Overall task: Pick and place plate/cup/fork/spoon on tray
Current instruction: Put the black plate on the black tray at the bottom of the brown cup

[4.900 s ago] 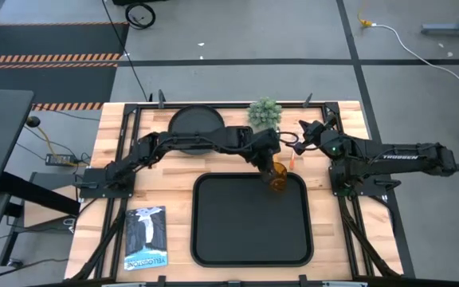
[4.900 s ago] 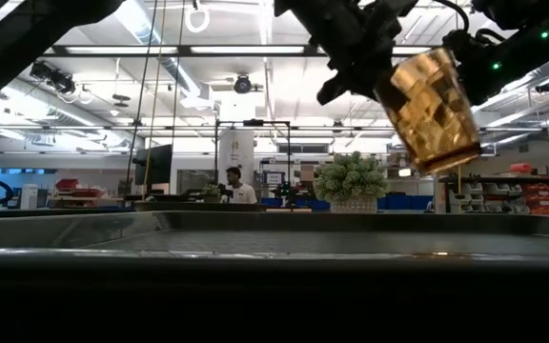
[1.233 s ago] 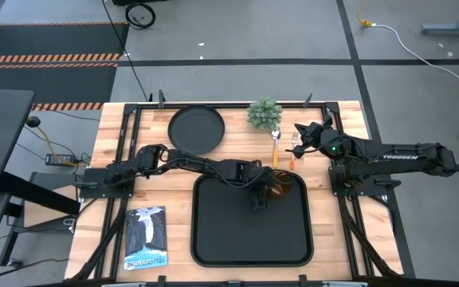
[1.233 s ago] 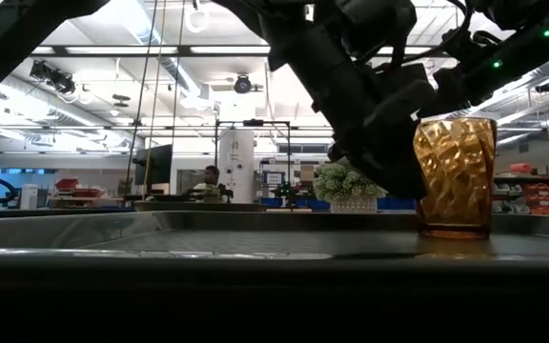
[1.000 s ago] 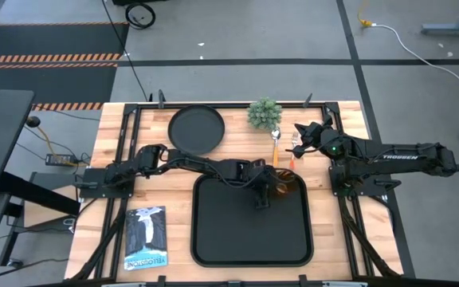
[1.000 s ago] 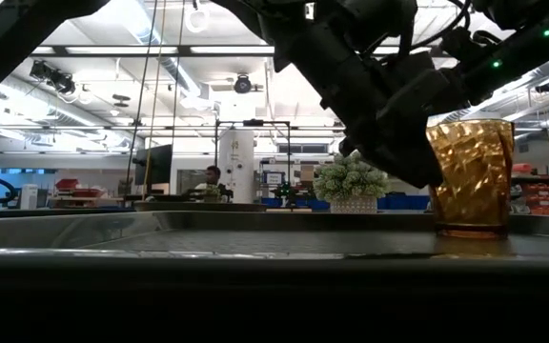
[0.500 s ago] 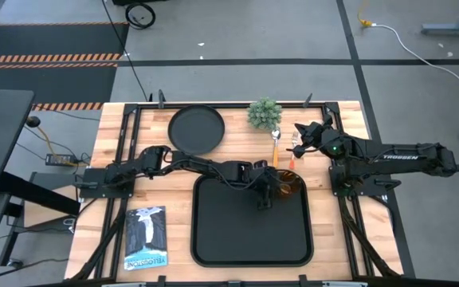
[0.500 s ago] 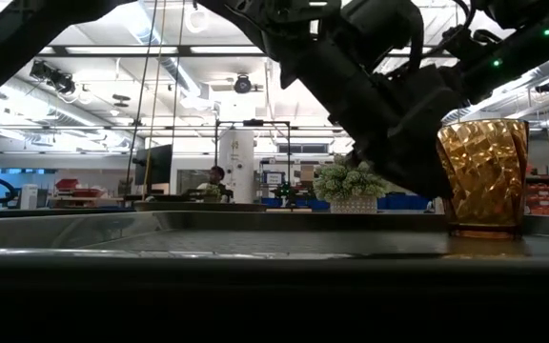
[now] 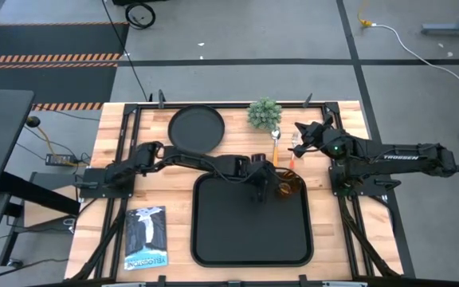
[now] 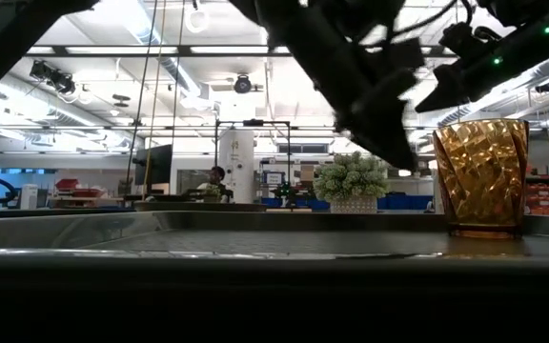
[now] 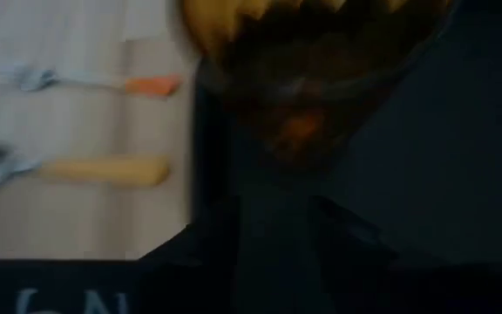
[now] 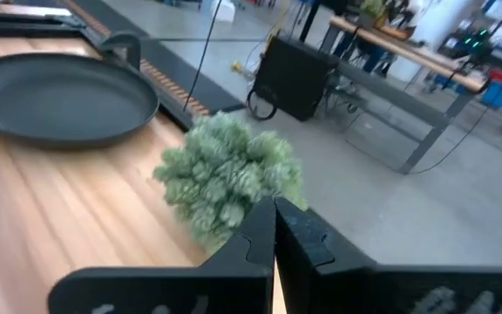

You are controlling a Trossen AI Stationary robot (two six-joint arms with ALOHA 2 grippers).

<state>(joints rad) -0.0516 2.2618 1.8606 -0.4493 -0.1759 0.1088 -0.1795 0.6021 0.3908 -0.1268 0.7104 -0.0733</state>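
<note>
My right arm (image 9: 409,155) carries the white brand word "TROSSEN" along its forearm, readable in the high view. The book (image 9: 145,237) lying on the table beside the tray's left side has a white and light-blue title line at its bottom edge, printed upside down from above and too small for me to read with certainty. In my left wrist view pale letters show on the dark gripper body at the bottom edge, but they are cut off and blurred, so I cannot read them.
</note>
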